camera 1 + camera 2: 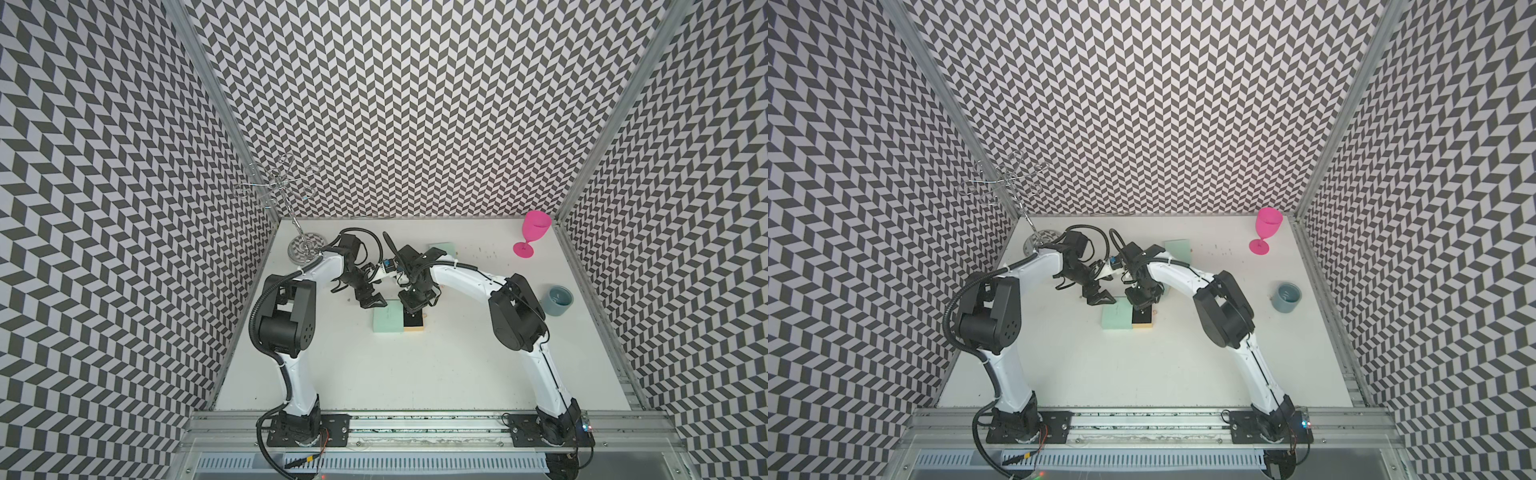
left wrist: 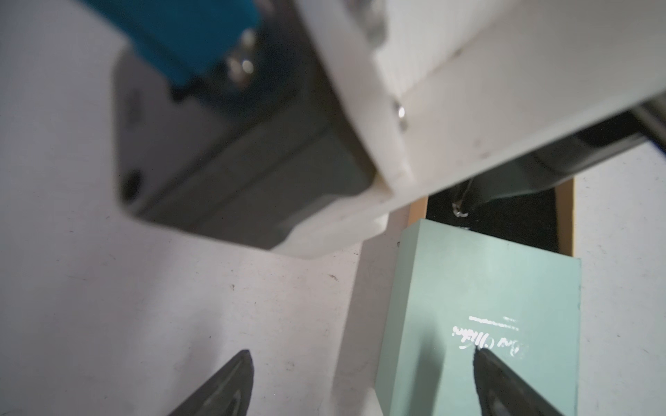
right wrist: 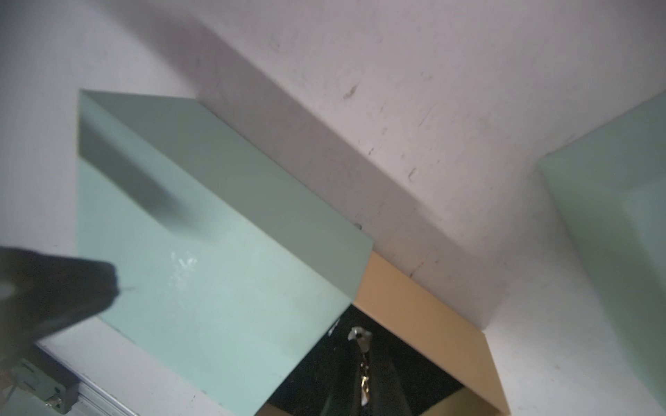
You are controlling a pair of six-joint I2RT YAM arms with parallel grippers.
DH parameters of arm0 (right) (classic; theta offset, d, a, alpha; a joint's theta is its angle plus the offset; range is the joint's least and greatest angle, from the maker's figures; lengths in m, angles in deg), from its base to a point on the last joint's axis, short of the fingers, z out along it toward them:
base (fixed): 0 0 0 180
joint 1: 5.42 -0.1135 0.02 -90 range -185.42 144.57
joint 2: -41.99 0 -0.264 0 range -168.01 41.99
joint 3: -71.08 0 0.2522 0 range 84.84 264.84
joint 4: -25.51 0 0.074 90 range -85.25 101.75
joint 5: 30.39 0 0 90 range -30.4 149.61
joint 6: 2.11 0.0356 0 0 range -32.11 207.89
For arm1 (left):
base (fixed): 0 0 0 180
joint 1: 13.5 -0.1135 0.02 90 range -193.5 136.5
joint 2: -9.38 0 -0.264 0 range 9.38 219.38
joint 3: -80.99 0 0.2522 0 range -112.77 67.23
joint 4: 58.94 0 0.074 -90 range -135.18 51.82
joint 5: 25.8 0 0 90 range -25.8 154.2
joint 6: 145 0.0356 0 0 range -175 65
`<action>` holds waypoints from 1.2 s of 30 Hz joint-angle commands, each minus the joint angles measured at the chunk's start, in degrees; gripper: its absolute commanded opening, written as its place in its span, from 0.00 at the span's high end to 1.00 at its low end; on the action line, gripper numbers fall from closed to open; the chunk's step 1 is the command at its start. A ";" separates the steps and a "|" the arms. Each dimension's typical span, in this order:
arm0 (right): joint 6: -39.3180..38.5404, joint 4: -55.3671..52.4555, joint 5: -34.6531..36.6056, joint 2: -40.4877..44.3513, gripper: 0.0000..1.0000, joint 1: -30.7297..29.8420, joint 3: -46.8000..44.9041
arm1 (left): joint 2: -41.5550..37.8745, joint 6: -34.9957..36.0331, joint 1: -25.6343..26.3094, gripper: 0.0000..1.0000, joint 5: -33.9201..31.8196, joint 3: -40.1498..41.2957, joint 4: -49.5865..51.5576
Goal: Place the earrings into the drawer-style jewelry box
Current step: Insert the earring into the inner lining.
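**Right jaws hold an earring over the open drawer**

In both top views, the left gripper (image 1: 374, 304) has its jaws wide apart with nothing between them. They hang over one edge of the mint-green box (image 1: 388, 322). The right gripper (image 1: 415, 312) is just beside the left one. Its jaws are pressed together and point down into the drawer (image 1: 414, 330). The drawer sticks out of the side of the box, right under the right jaws. The earring is too small to see from up here. A second mint-green box (image 1: 444, 249), a pink cup (image 1: 534, 235), a grey cup (image 1: 557, 300) and a wire stand (image 1: 299, 191) are all well away from both jaws.

In the left wrist view, the left gripper's fingertips (image 2: 238, 378) stand far apart. One hangs over the white table (image 2: 108, 306). The other is over the top of the box, by the white writing. I cannot tell if it touches the box. Past the jaws, the drawer is black inside with a tan wall. The tip of the right gripper pokes into it, with the tiny shiny earring (image 2: 459, 210) at its end.

In the right wrist view, the right gripper's fingers (image 3: 382, 399) are closed tight on the earring (image 3: 358, 335). Its shiny bit sticks out past the tips. The black drawer floor is right under them, and the tan wall is just beyond.
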 commanded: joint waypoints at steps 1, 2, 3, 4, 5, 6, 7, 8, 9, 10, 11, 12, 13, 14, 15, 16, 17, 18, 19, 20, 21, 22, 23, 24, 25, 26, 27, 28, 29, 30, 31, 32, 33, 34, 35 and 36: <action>-1.22 0.00 -1.28 -0.95 0.92 -0.50 -0.06 | 0.71 0.22 0.34 0.04 0.69 0.37 -0.66; -1.24 0.12 -1.42 -0.86 0.92 -0.49 -0.52 | 0.78 0.18 0.34 0.04 0.80 0.41 -0.72; -1.24 0.26 -1.38 -0.79 0.92 -0.49 -0.85 | 0.77 0.09 0.34 0.04 0.82 0.45 -0.81; -1.23 0.54 -1.61 -0.72 0.92 -0.46 -1.42 | 0.73 -0.06 0.40 0.04 0.86 0.54 -0.98; -1.16 0.80 -1.96 -0.68 0.92 -0.48 -1.90 | 0.73 -0.10 0.47 0.04 0.99 0.55 -1.03; -0.94 0.98 -2.08 -0.65 0.92 -0.52 -2.27 | 0.79 -0.09 0.48 0.04 1.00 0.55 -1.08; -0.74 1.31 -2.08 -0.59 0.92 -0.49 -2.71 | 0.78 -0.15 0.44 0.04 1.00 0.56 -1.16; -0.49 1.49 -2.03 -0.50 0.92 -0.51 -2.97 | 0.78 -0.10 0.44 0.05 0.92 0.54 -1.25; -0.23 1.65 -1.85 -0.50 0.92 -0.52 -3.22 | 0.79 -0.15 0.43 0.05 0.83 0.63 -1.34; 0.02 1.94 -1.60 -0.44 0.92 -0.52 -3.51 | 0.85 -0.10 0.43 0.05 0.71 0.55 -1.47; 0.19 2.06 -1.55 -0.42 0.92 -0.51 -3.54 | 0.74 -0.17 0.43 0.05 0.74 0.55 -1.43; 0.36 2.11 -1.32 -0.42 0.92 -0.51 -3.48 | 0.73 -0.35 0.34 0.05 0.83 0.35 -1.44; 0.49 2.03 -1.04 -0.33 0.92 -0.47 -3.31 | 0.69 -0.56 0.17 0.05 1.02 0.24 -1.45; 0.56 1.94 -0.69 -0.20 0.92 -0.48 -3.00 | 0.61 -0.91 -0.07 0.05 1.14 -0.04 -1.43; 0.65 1.81 -0.32 0.00 0.92 -0.51 -2.64 | 0.49 -1.10 -0.23 0.05 1.30 -0.37 -1.35; 0.65 1.49 0.38 0.26 0.92 -0.54 -2.08 | 0.39 -1.18 -0.41 0.05 1.44 -0.79 -1.11; 0.64 1.12 1.08 0.73 0.92 -0.52 -1.53 | 0.30 -1.21 -0.71 0.05 1.53 -1.31 -0.83; 0.66 0.95 1.84 1.24 0.92 -0.46 -1.06 | 0.22 -1.21 -0.79 0.05 1.56 -1.76 -0.52; 0.76 0.71 2.50 1.87 0.91 -0.44 -0.48 | 0.13 -0.99 -0.89 0.05 1.61 -2.40 -0.15; 0.80 0.38 3.08 2.43 0.91 -0.43 0.07 | 0.15 -0.82 -1.02 0.05 1.59 -2.81 0.24; 0.78 0.02 3.62 2.85 0.90 -0.43 0.53 | 0.03 -0.70 -1.07 0.05 1.57 -3.24 0.55; 0.86 -0.44 4.15 3.27 0.89 -0.43 1.07 | -0.04 -0.48 -1.15 0.05 1.61 -3.69 0.87; 0.85 -0.82 4.80 3.76 0.89 -0.43 1.37 | -0.03 -0.27 -1.24 0.05 1.61 -4.00 1.13; 0.94 -1.14 5.09 4.09 0.88 -0.43 1.66 | -0.14 -0.16 -1.24 0.05 1.51 -4.24 1.36; 0.96 -1.41 5.43 4.41 0.88 -0.41 1.83 | -0.20 0.07 -1.26 0.05 1.45 -4.29 1.47; 0.97 -1.49 5.48 4.74 0.88 -0.43 1.76 | -0.25 0.20 -1.27 0.05 1.35 -4.29 1.53; 0.89 -1.57 5.40 4.85 0.88 -0.36 1.82 | -0.38 0.29 -1.30 0.05 1.24 -4.28 1.64; 0.87 -1.75 5.39 4.86 0.87 -0.43 1.81 | -0.33 0.40 -1.30 0.05 1.27 -4.20 1.73; 0.87 -1.84 5.54 4.85 0.87 -0.43 1.84 | -0.53 0.45 -1.30 0.05 1.14 -4.04 1.71; 0.89 -1.87 5.72 4.92 0.87 -0.43 1.98 | -0.59 0.38 -1.27 0.05 1.17 -3.96 1.80; 1.13 -1.89 6.03 5.09 0.87 -0.37 1.89 | -0.78 0.38 -1.30 0.05 1.14 -3.94 1.82; 1.29 -1.81 6.13 5.45 0.87 -0.36 1.73 | -0.91 0.41 -1.31 0.05 1.17 -3.94 1.90; 1.42 -1.89 6.41 5.83 0.87 -0.34 1.64 | -0.94 0.42 -1.33 0.05 1.18 -3.88 1.96; 1.48 -1.67 6.66 6.23 0.87 -0.35 1.41 | -1.03 0.49 -1.25 0.05 1.18 -3.85 2.00; 1.56 -1.25 6.62 6.64 0.87 -0.35 1.13 | -0.96 0.60 -1.30 0.05 1.09 -3.95 2.06; 1.51 -1.05 6.41 6.79 0.87 -0.27 0.86 | -0.98 0.61 -1.33 0.05 1.07 -3.94 2.17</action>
